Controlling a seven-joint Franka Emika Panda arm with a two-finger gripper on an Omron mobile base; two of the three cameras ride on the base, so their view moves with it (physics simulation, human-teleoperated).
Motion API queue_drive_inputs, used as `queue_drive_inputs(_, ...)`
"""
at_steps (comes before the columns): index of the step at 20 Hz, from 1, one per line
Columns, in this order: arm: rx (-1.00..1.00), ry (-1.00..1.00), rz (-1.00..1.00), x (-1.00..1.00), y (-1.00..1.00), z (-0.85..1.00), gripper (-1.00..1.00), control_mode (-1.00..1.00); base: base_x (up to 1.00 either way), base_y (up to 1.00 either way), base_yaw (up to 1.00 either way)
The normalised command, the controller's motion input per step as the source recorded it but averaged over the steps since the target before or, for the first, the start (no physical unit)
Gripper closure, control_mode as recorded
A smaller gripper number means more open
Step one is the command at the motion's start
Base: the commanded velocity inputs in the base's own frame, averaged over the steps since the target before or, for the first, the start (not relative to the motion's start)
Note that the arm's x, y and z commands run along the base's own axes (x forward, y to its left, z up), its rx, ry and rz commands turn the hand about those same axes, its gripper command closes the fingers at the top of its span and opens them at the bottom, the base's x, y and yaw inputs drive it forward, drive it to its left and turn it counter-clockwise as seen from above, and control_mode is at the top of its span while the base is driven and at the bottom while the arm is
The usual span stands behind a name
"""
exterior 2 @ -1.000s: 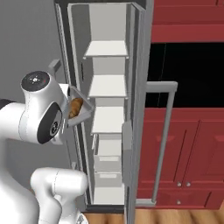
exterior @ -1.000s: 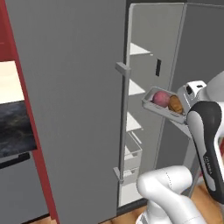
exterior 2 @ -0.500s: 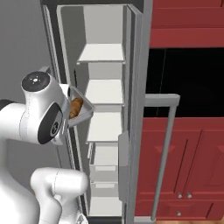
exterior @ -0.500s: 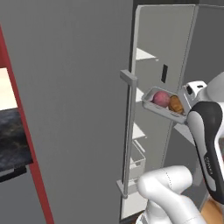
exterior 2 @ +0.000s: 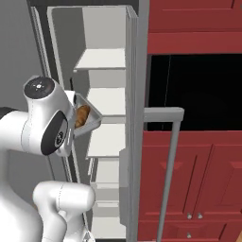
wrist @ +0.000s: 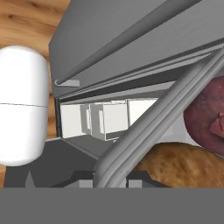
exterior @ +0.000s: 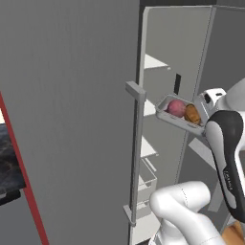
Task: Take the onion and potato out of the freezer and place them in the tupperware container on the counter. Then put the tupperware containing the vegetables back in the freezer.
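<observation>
Holding the tupperware container (exterior: 178, 117) clamped by its rim at right of frame; freezer (exterior: 158, 143) shelves lie just beyond, left.

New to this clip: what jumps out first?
The tupperware container, held up tilted in front of the open freezer, with a reddish onion and a brown potato inside. The gripper is shut on its rim. Behind it sit the freezer's pale shelves.
</observation>
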Motion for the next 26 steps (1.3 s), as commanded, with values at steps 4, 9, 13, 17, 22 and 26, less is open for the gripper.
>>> queue_drive_inputs(4,0.0,0.0,0.0,0.0,0.0,0.0,1.0,1.0,0.34,-0.01,0.0)
queue_drive_inputs(9,0.0,0.0,0.0,0.0,0.0,0.0,1.0,1.0,0.17,-0.1,0.0)
queue_drive_inputs(13,0.0,0.0,0.0,0.0,0.0,0.0,1.0,1.0,0.01,-0.13,-0.01)
queue_drive_inputs(17,0.01,0.01,-0.06,0.01,-0.19,0.0,1.0,-1.0,0.01,-0.04,-0.01)
queue_drive_inputs(22,0.04,0.06,-0.22,0.0,-0.35,0.06,1.0,-1.0,0.0,0.0,0.0)
queue_drive_inputs(26,0.02,0.0,-0.17,0.38,-0.04,0.0,1.0,-1.0,0.0,0.0,0.0)
